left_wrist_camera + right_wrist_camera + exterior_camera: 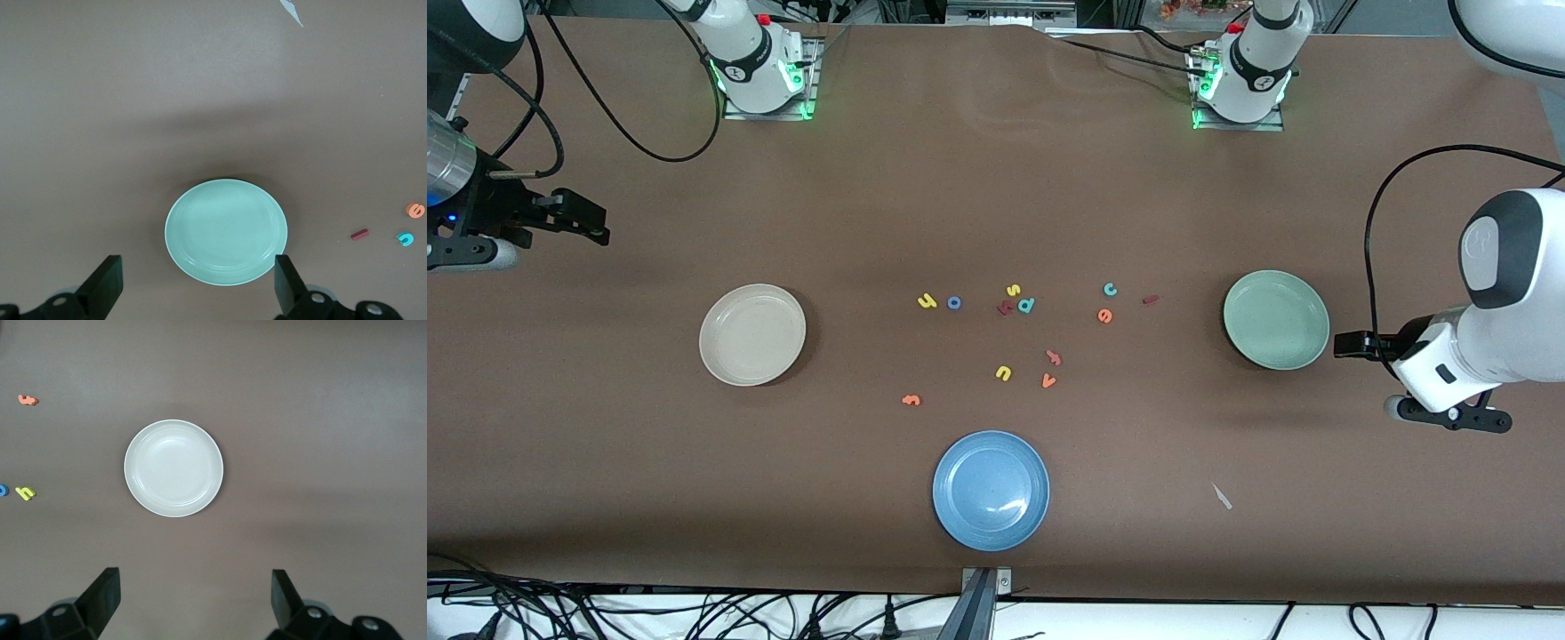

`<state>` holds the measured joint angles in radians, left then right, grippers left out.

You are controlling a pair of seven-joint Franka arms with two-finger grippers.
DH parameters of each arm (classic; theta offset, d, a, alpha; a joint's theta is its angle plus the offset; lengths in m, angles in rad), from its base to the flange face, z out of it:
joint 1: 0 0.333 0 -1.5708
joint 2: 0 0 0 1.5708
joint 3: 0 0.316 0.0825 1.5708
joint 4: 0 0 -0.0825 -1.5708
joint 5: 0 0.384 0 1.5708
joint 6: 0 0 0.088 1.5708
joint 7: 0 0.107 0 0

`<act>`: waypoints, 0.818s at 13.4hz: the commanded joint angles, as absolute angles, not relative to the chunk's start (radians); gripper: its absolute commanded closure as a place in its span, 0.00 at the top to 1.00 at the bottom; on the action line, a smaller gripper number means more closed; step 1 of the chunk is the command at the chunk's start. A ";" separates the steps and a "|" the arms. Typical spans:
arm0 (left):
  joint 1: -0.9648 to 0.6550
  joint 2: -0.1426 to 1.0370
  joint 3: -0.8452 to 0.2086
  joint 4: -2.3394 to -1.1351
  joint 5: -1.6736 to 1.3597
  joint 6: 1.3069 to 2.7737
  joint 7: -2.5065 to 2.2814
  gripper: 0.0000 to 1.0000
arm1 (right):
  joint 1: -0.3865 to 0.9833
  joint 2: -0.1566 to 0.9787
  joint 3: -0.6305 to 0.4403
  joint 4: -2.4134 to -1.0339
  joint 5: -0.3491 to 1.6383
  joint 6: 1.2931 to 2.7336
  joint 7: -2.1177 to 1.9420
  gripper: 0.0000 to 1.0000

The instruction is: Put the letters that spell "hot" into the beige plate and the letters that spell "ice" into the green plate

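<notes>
Nearest the camera sits the blue plate [991, 490], bare.

Left pincer [197, 287]: released, nothing held, raised over the bench [996, 196] at the left arm's end, just beside the green plate [1276, 319].

Right pincer [193, 603]: released, nothing held, raised over the right arm's end, well apart from the beige plate [752, 334].

Both plates hold nothing. Between them lie the yellow h [927, 301] beside the blue o [954, 303], the orange t [911, 400] nearer the camera, and the teal c [1110, 289], orange e [1104, 316] and dark red i [1151, 300] toward the green plate.
</notes>
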<state>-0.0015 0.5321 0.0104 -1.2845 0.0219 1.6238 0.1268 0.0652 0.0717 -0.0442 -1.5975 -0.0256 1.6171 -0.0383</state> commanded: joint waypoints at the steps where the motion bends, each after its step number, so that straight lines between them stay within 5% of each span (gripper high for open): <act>1: -0.003 0.529 0.021 -1.284 -0.014 1.615 0.144 1.00 | 0.055 0.084 -0.038 -1.569 -0.032 1.605 -0.029 1.00; 11: -0.014 0.528 0.021 -1.289 -0.014 1.612 0.101 1.00 | 0.055 0.072 -0.046 -1.569 0.032 1.583 -0.060 1.00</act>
<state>-0.0066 0.5340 0.0104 -1.2845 0.0219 1.6238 0.1086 0.0633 0.0713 -0.0452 -1.5952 -0.0081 1.6112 -0.0453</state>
